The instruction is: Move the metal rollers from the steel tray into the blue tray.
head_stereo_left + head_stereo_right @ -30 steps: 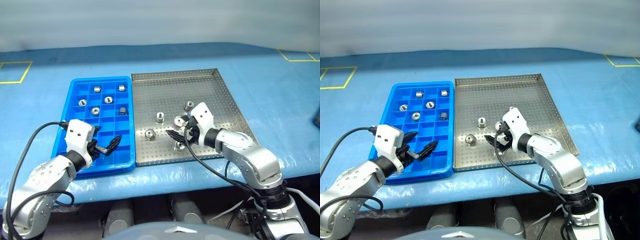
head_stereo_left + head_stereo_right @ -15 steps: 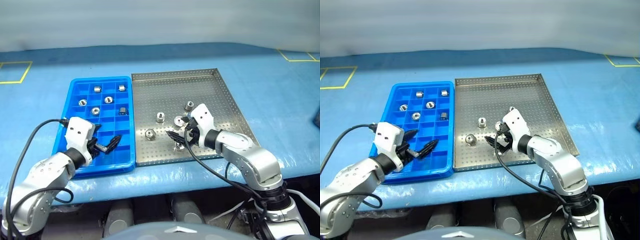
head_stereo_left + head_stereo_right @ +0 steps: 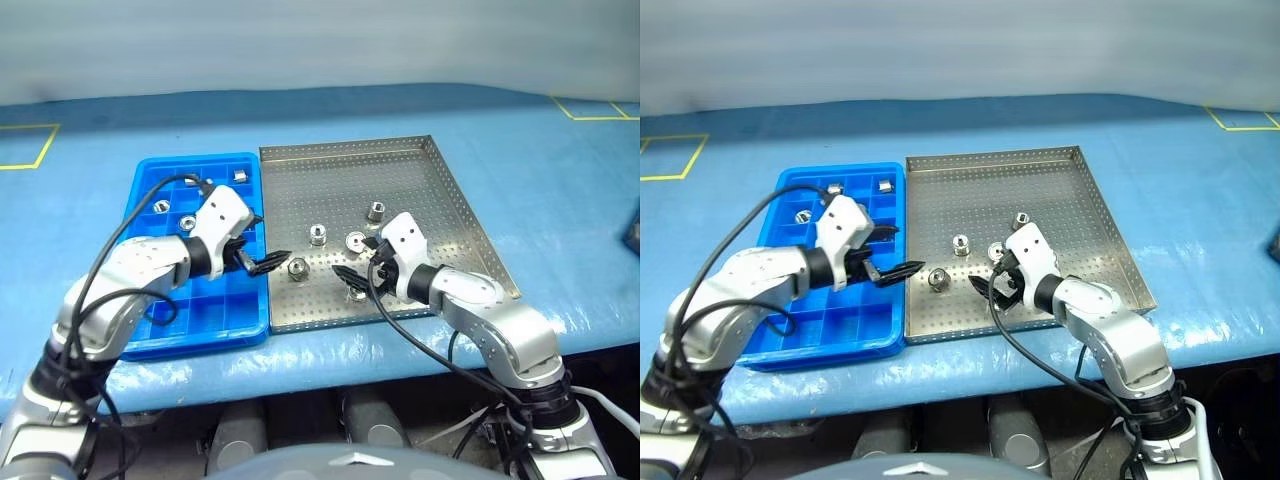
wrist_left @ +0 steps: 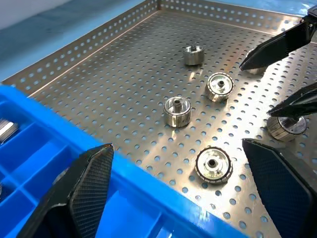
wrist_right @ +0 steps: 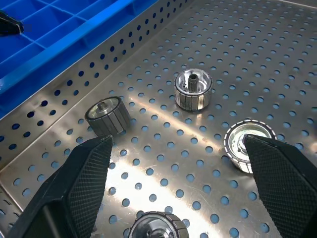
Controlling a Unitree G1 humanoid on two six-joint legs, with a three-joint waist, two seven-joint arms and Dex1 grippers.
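**Rollers are being shifted from the steel tray to the blue tray, with the job judged roughly half done.**

On the blue worktop point(image 3: 560, 190), the blue tray point(image 3: 160, 320) is lying on the left, touching the steel tray point(image 3: 440, 190) on the right. A few metal rollers point(image 3: 239, 176) are seen resting in the far compartments of the blue tray, partly hidden by the left arm; six more point(image 3: 317, 235) are waiting on the perforated floor of the steel tray. The left tool point(image 3: 262, 262) is being held over the shared rim, spread wide and empty, just beside the nearest roller point(image 3: 297, 267). The right tool point(image 3: 351, 279) is being held low over the tray's near part, likewise wide apart and gripping nothing.
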